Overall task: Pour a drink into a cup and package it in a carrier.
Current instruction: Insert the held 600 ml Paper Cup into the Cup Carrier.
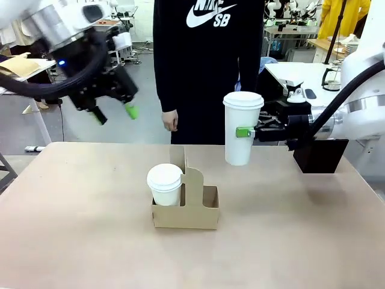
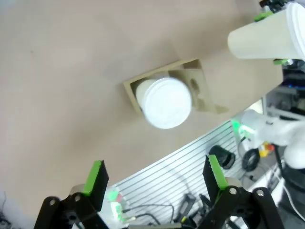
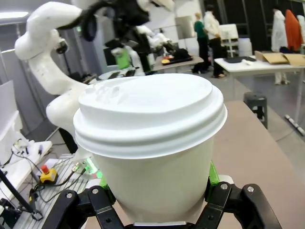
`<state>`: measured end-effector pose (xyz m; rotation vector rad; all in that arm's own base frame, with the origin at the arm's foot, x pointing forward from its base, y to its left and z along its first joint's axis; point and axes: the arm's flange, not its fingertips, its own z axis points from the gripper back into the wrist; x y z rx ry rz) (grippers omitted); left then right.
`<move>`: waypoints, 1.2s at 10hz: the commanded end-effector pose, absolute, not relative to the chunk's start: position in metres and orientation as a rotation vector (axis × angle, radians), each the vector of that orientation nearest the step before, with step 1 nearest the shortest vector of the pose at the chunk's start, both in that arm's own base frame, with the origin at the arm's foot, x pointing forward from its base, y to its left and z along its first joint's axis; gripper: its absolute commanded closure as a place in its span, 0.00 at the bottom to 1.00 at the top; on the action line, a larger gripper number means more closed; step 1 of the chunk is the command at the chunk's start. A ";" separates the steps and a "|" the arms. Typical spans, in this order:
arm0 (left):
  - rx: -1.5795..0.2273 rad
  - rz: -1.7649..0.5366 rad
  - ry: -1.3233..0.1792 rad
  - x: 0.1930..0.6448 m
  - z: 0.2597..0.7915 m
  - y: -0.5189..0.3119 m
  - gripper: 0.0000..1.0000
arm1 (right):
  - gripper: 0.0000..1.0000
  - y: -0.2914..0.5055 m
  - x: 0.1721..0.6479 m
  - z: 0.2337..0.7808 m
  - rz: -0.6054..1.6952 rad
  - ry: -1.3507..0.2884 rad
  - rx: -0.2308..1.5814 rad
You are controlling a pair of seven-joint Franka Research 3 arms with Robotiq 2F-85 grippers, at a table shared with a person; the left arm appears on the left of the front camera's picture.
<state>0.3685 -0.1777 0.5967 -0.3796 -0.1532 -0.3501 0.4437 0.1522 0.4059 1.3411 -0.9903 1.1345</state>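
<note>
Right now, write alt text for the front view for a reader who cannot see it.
The right gripper holds a tall lidded white paper cup above the table, right of a brown cardboard carrier with a shorter lidded white cup in its left slot. The left gripper hangs open at upper left; a person stands behind.

- The table [image 1: 72,241] before me has a plain tan top, matt and evenly lit, with soft shadows only.
- Past its far edge the floor [image 1: 141,90] is smooth grey under bright overhead light.
- Far right: a white bench [image 1: 283,71], cluttered with small items I cannot identify.
- Far left: flat brown cardboard [image 1: 18,65] lies at bench height.
- From my right wrist: a ceiling light strip [image 3: 12,15] at upper left, and a long white table [image 3: 257,63] bearing cardboard boxes [image 3: 281,58], with a black stool [image 3: 256,101] near it.
- From my left wrist: a grey ribbed panel [image 2: 190,162] runs beside the table's edge, with cables [image 2: 143,210] lying on it.
</note>
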 end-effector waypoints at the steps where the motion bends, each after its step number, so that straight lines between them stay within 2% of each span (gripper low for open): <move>1: -0.430 -0.375 -0.160 0.368 0.571 -0.148 0.00 | 0.20 0.153 0.443 0.396 1.183 -1.039 1.394; 2: -0.403 -0.446 -0.193 0.368 0.562 -0.141 0.00 | 0.20 0.156 0.447 0.398 1.142 -1.068 1.373; 3: -0.300 -0.376 -0.236 0.362 0.558 -0.144 0.00 | 0.20 0.155 0.442 0.399 1.154 -1.003 1.364; 4: -0.395 -0.392 -0.155 0.374 0.571 -0.140 0.00 | 0.20 0.155 0.442 0.399 1.154 -1.003 1.364; 6: -0.395 -0.392 -0.155 0.374 0.571 -0.140 0.00 | 0.20 0.155 0.442 0.399 1.154 -1.003 1.364; 10: -0.380 -0.442 -0.211 0.385 0.540 -0.098 0.00 | 0.20 0.182 0.440 0.364 1.339 -0.996 1.466; 12: -0.386 -0.500 -0.287 0.389 0.528 -0.066 0.00 | 0.20 0.194 0.435 0.356 1.408 -0.997 1.505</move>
